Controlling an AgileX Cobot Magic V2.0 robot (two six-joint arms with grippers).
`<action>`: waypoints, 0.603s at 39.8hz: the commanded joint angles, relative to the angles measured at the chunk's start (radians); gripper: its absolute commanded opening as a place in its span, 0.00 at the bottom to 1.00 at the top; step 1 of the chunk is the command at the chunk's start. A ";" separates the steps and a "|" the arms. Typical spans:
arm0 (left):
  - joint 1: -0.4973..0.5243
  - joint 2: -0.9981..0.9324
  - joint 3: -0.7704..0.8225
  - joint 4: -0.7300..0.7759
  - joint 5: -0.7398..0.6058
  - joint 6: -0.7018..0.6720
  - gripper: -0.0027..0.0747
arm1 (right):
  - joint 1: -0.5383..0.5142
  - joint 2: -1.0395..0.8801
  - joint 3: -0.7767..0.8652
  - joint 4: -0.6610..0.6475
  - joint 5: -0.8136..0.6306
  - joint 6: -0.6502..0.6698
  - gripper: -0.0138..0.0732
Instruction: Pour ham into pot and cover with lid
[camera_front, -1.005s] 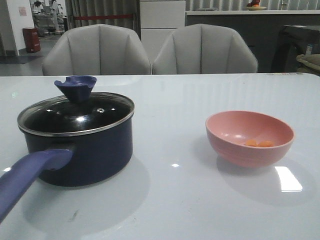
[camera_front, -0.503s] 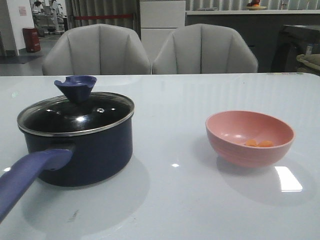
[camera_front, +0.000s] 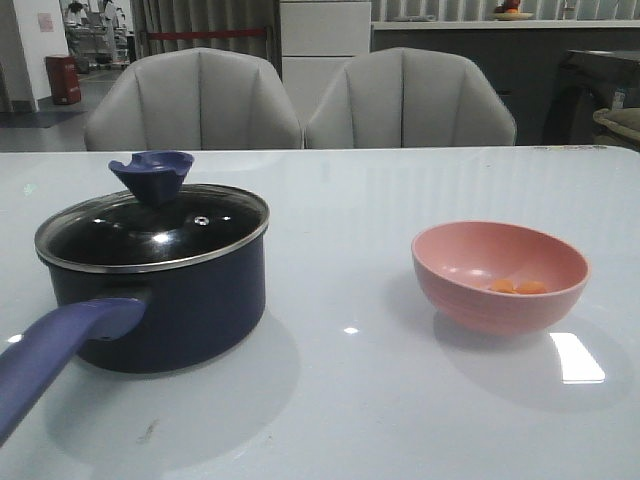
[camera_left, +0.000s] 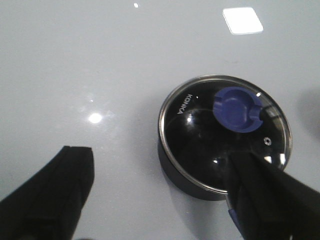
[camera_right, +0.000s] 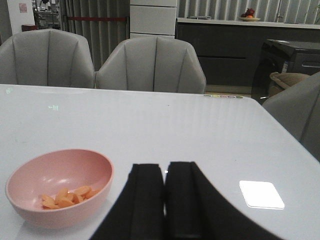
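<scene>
1. 2 grippers idling: left gripper (camera_left: 160, 200) spread above lid (camera_front: 150, 228), gripping nothing; right gripper (camera_right: 165, 200) pressed together, empty.
2. Lid sitting on pot (camera_front: 165, 290) at 9 o'clock; ham (camera_front: 517, 286) lying in pink bowl (camera_front: 470, 300) at 3 o'clock.
3. Risk: pouring before uncovering is likely scattering ham across table (camera_front: 350, 400).

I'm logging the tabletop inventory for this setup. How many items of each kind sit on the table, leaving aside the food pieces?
Pot: 1
Lid, sitting on the pot: 1
Pink bowl, holding the ham: 1
Total: 3
</scene>
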 joint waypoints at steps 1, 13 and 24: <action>-0.047 0.092 -0.127 -0.004 -0.006 0.004 0.75 | -0.005 -0.020 0.008 -0.012 -0.076 -0.001 0.34; -0.147 0.397 -0.439 0.000 0.167 0.004 0.83 | -0.005 -0.020 0.008 -0.012 -0.076 -0.001 0.34; -0.218 0.635 -0.660 0.039 0.378 0.006 0.83 | -0.005 -0.020 0.008 -0.012 -0.076 -0.001 0.34</action>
